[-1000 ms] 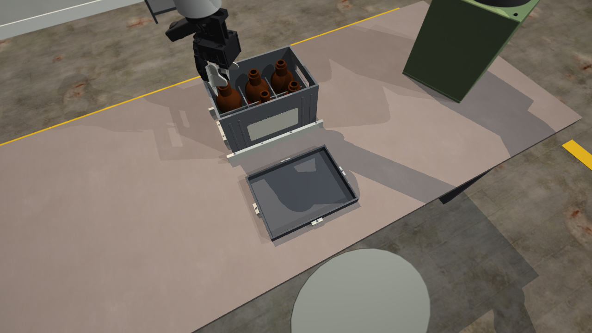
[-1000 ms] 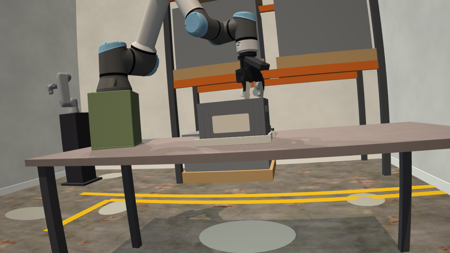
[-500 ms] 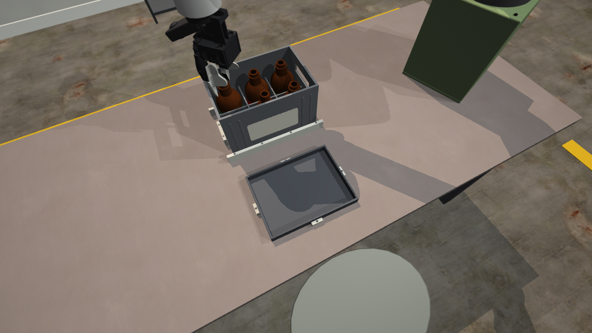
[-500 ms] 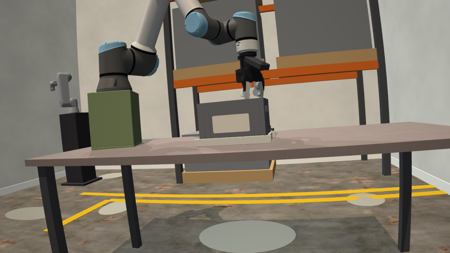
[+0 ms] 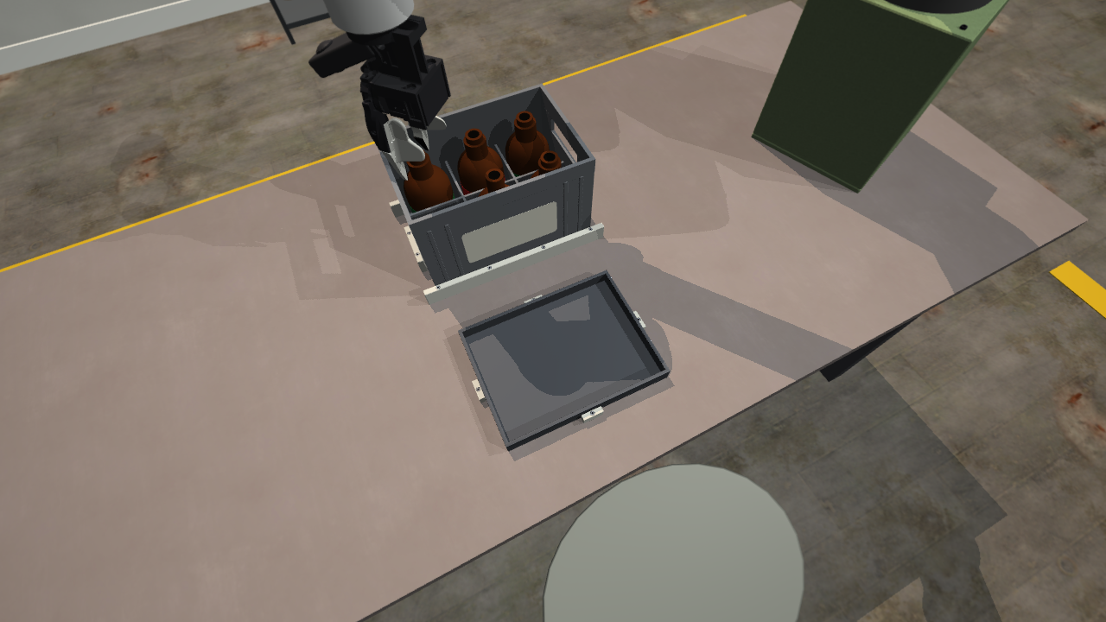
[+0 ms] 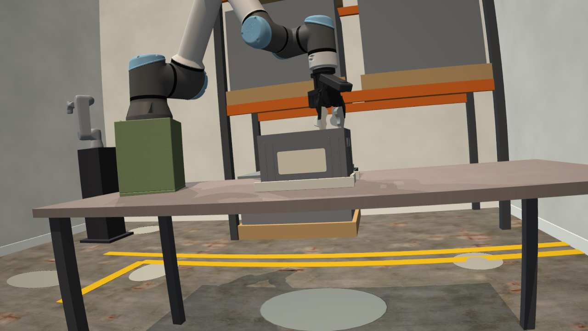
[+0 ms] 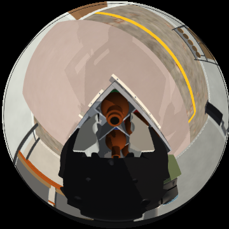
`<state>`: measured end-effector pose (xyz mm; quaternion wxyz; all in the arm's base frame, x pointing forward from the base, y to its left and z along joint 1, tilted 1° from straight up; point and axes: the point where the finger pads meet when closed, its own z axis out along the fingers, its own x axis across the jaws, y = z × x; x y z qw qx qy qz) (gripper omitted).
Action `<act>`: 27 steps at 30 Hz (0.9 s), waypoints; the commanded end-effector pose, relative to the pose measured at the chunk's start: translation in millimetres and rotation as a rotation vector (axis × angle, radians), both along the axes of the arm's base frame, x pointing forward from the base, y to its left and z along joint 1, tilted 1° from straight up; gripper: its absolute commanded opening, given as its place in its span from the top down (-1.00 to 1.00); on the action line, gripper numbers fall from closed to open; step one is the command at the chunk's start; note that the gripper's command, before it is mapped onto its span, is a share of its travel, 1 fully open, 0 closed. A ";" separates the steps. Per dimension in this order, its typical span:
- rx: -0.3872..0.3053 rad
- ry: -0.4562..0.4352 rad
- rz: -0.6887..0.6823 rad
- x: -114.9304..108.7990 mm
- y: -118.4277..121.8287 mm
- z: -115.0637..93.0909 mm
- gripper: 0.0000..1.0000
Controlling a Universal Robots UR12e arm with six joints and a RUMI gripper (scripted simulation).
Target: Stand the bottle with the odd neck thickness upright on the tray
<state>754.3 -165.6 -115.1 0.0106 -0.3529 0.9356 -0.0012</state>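
A grey crate (image 5: 494, 193) stands on the table and holds five brown bottles in its cells. The leftmost bottle (image 5: 425, 181) stands alone at the crate's left end. My gripper (image 5: 405, 147) is lowered over that bottle, with its fingers partly open on either side of the neck. I cannot see them pressing on it. In the wrist view the bottle's mouth (image 7: 114, 118) sits between my fingers. The other bottles (image 5: 478, 158) (image 5: 525, 139) stand to the right. The empty grey tray (image 5: 564, 359) lies in front of the crate. In the side view my gripper (image 6: 329, 119) reaches the crate's (image 6: 304, 158) top rim.
A green block (image 5: 858, 85) carrying the arm's base stands at the table's back right. A pale strip (image 5: 514, 261) lies along the crate's front foot. The crate's inner dividers stand close around the bottles. Shelving (image 6: 357, 90) stands behind the table.
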 end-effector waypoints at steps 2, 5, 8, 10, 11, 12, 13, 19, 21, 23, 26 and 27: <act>0.002 0.002 0.002 -1.8 3.0 -1.5 0.24; 0.002 0.002 0.002 -1.8 3.0 -1.5 0.24; 0.002 0.002 0.002 -1.8 3.0 -1.5 0.24; 0.002 0.002 0.002 -1.8 3.0 -1.5 0.24; 0.002 0.002 0.002 -1.8 3.0 -1.5 0.24; 0.002 0.002 0.002 -1.8 3.0 -1.5 0.24; 0.002 0.002 0.002 -1.8 3.0 -1.5 0.24; 0.002 0.002 0.002 -1.8 3.0 -1.5 0.24; 0.002 0.002 0.002 -1.8 3.0 -1.5 1.00; 0.002 0.002 0.002 -1.8 3.0 -1.5 1.00; 0.002 0.002 0.002 -1.8 3.0 -1.5 1.00; 0.002 0.002 0.002 -1.8 3.0 -1.5 1.00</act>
